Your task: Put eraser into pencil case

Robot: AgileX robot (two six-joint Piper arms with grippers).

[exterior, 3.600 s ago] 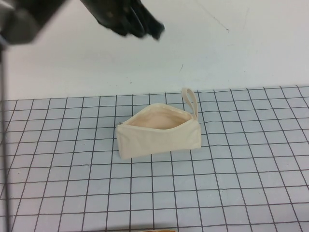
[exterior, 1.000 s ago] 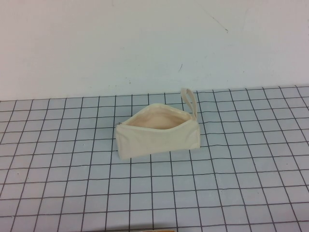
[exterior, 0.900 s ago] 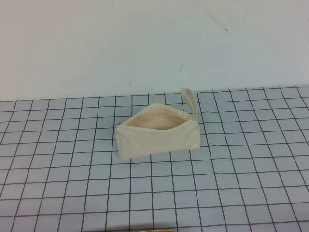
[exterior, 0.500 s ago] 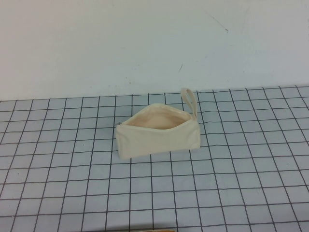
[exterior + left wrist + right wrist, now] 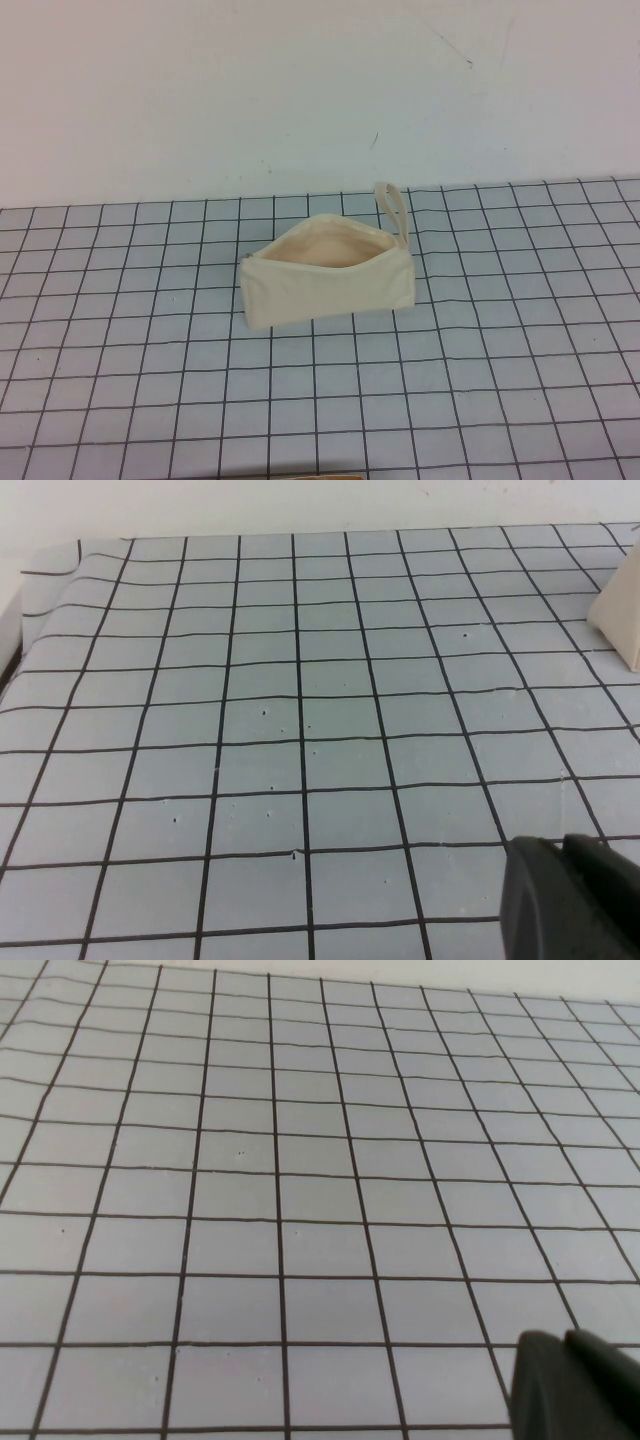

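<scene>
The pencil case (image 5: 325,276) is a cream fabric pouch standing on the grid mat in the middle of the high view. Its zip mouth is open, showing peach lining, and its loop strap (image 5: 394,208) sticks up at the far right end. One corner of it shows in the left wrist view (image 5: 622,610). The eraser is not visible in any view. Neither arm shows in the high view. My left gripper (image 5: 565,846) is shut and empty, low over the mat, away from the pouch. My right gripper (image 5: 565,1339) is shut and empty over bare mat.
The grey grid mat (image 5: 480,380) covers the table, with a white wall (image 5: 300,90) behind it. The mat's rounded far corner shows in the left wrist view (image 5: 50,560). A thin tan sliver (image 5: 310,477) shows at the bottom edge of the high view.
The dark arm seen at the high view's top left 3.6 s ago has left the view. Nothing has moved in the last second.
</scene>
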